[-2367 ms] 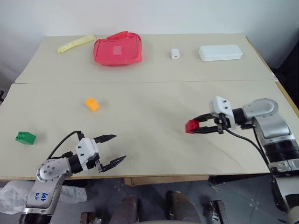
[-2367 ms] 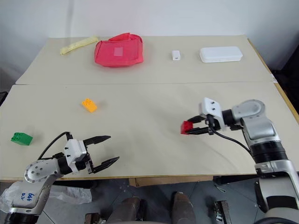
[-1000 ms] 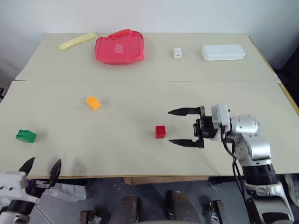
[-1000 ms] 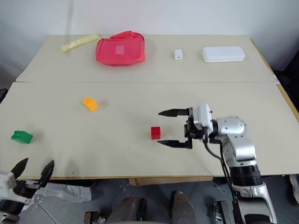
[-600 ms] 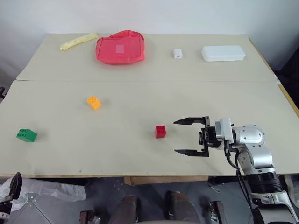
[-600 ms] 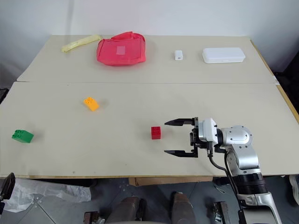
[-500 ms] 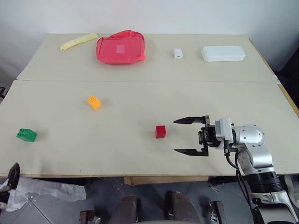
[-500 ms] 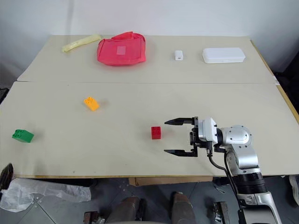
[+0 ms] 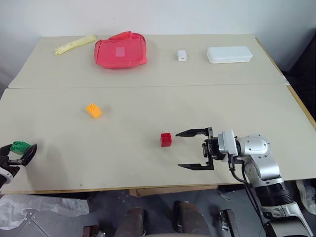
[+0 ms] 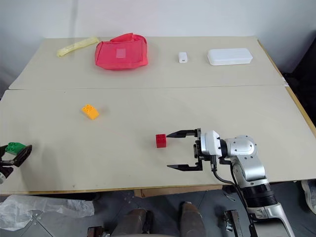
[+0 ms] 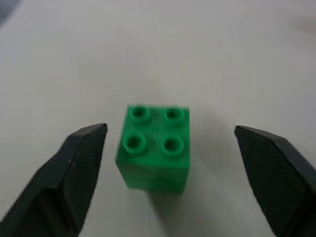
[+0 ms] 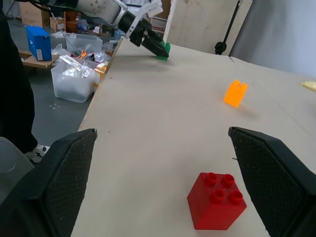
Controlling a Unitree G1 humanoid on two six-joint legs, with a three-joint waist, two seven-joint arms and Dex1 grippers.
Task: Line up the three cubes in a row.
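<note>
Nearest, the right gripper (image 9: 193, 149) reaches level across the table's (image 9: 148, 113) front edge, jaws spread wide and empty, pointing at the red cube (image 9: 166, 139) just beyond its tips, studs up. At the left edge the left gripper (image 11: 177, 170) straddles the green cube (image 11: 154, 147), fingers apart on either side without touching it. Farther back lies the orange-yellow cube (image 9: 93, 110), turned diagonally. Along the far side rest a red pouch (image 9: 120, 50), a small white box (image 9: 181, 56) and a white case (image 9: 229, 54).

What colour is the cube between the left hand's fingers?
Green cube, studs on top, sitting untouched between the open left hand; clearest in the left wrist view.
</note>
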